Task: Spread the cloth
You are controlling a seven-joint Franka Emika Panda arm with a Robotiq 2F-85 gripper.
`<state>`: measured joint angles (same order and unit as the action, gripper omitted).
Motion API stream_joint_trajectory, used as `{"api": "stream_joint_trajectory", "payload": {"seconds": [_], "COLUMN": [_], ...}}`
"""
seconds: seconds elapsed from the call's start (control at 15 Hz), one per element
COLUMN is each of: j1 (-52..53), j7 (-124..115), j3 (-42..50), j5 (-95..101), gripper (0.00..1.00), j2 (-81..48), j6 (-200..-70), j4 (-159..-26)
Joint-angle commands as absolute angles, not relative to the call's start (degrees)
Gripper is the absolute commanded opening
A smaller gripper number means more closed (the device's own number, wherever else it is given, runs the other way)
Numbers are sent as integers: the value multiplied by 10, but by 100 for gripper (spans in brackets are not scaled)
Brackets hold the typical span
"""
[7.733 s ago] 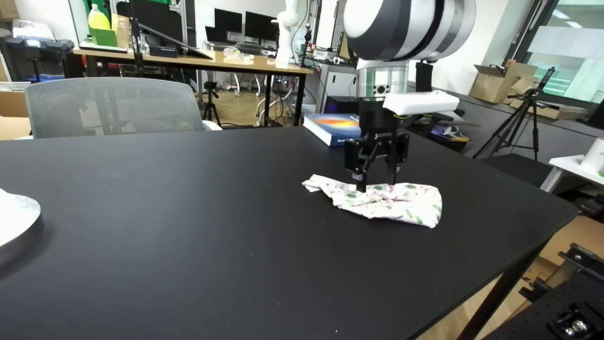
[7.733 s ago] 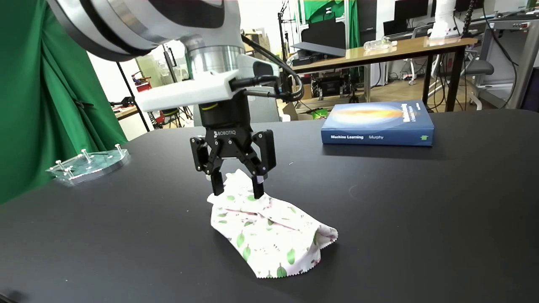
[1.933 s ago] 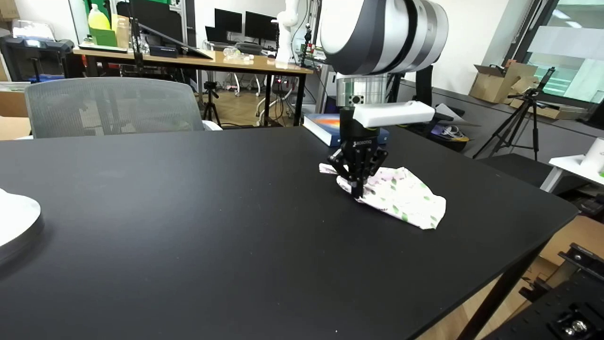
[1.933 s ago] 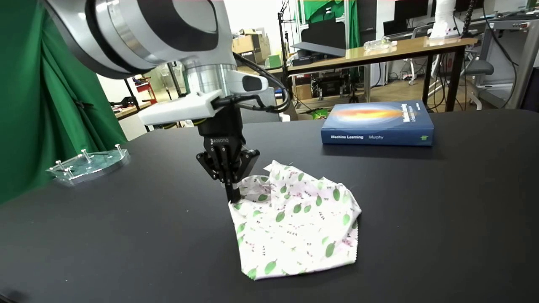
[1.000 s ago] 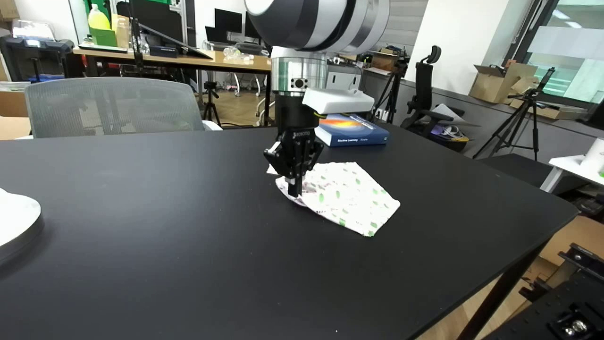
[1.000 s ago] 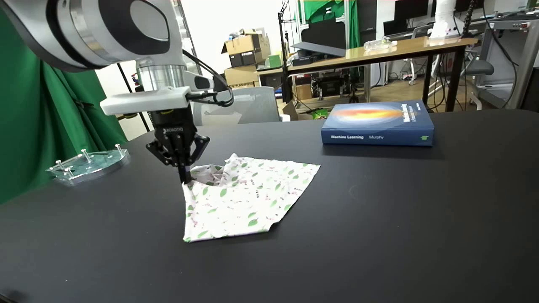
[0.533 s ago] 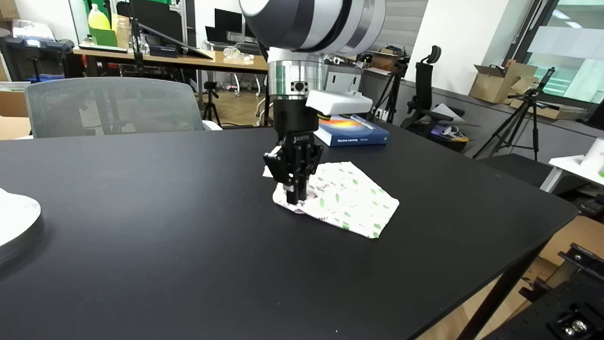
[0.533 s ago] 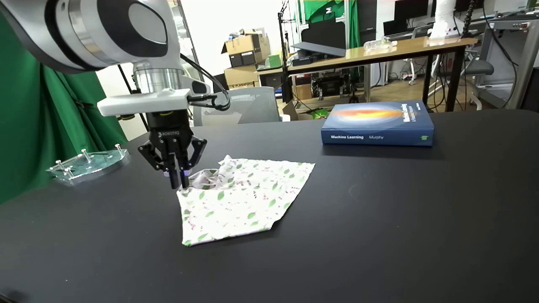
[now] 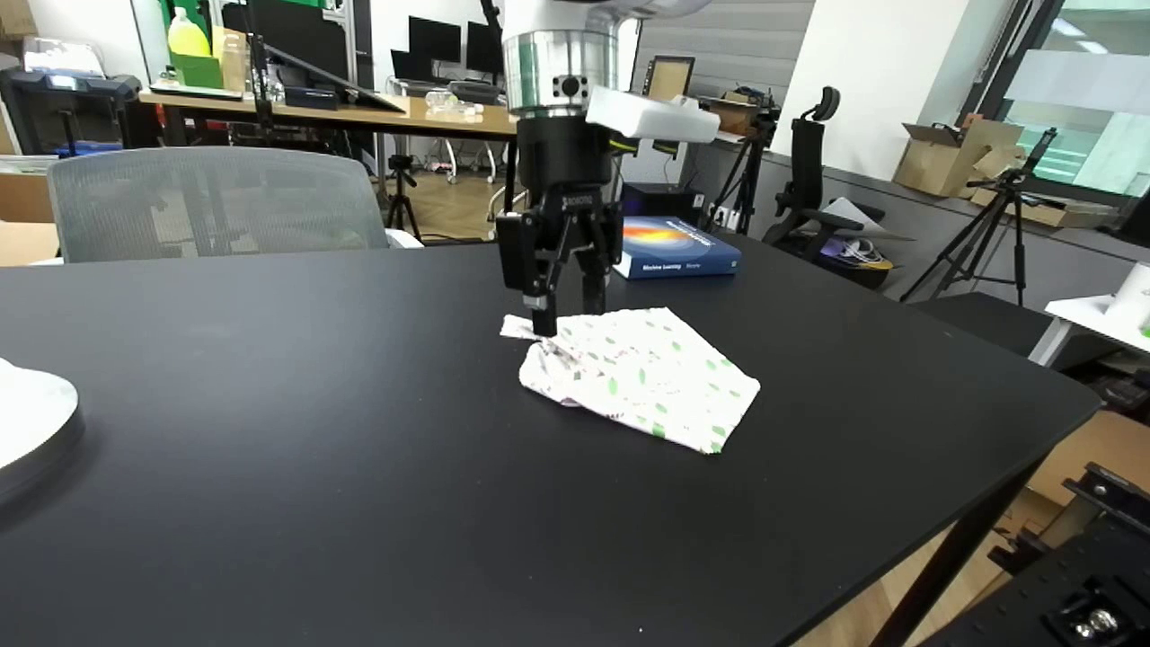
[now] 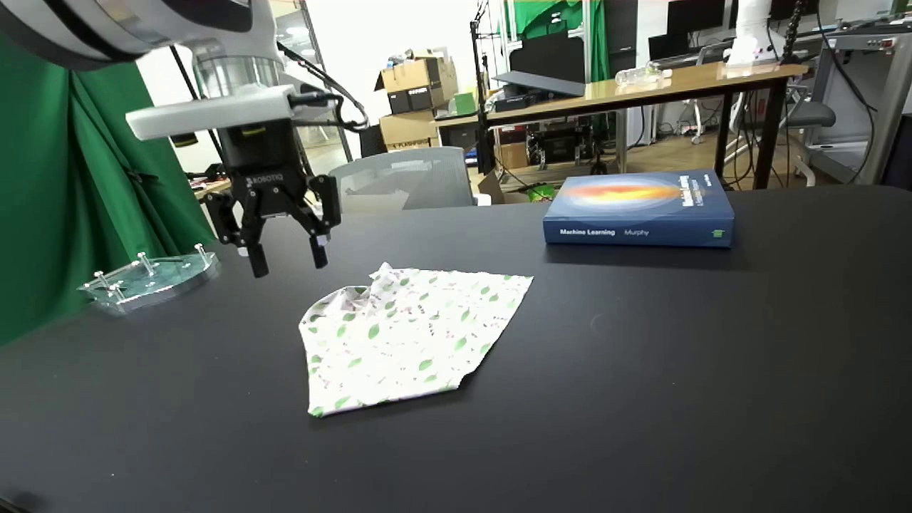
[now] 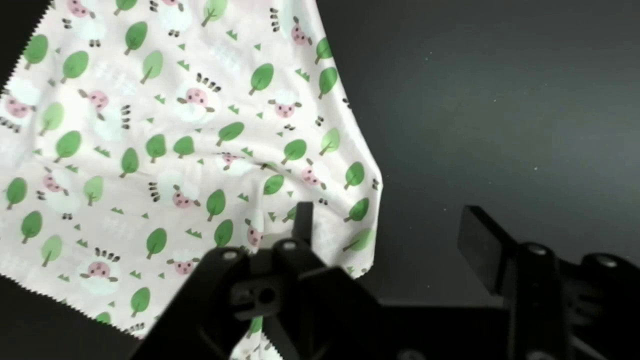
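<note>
The cloth, white with green leaves and pink sheep, lies on the black table in both exterior views [image 9: 647,368] [image 10: 413,335]. Most of it is flat. Its edge near the gripper is folded over and wrinkled, with a narrow strip sticking out beyond the fold. In the wrist view the cloth [image 11: 165,130] fills the left side and its rounded, folded edge lies between the fingers. My gripper [image 10: 289,266] is open and empty, raised above the table beside the folded edge. It also shows open in an exterior view [image 9: 570,319] and in the wrist view [image 11: 390,225].
A thick blue book [image 10: 638,210] lies on the table behind the cloth; it also shows in an exterior view [image 9: 678,259]. A clear plate with upright bolts [image 10: 153,278] is at the table's left side. A white round object [image 9: 31,413] stands at the table's left edge.
My gripper went from open over the crumpled cloth to shut on its edge, and the cloth was dragged left and became flatter. The gripper then opened, let go and rose; the cloth stayed.
</note>
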<state>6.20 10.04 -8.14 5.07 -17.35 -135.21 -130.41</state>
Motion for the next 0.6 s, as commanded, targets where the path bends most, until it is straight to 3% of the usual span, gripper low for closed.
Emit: {"api": "stream_joint_trajectory", "payload": {"seconds": [0.0,0.53], "j1": [89,89], "j7": [9,-259], "j3": [-52,-7], "j5": [133,322], "gripper": [100,100], "j2": [-109,-65], "j6": [-1356,-1408], "j4": [-1344,-1414]}}
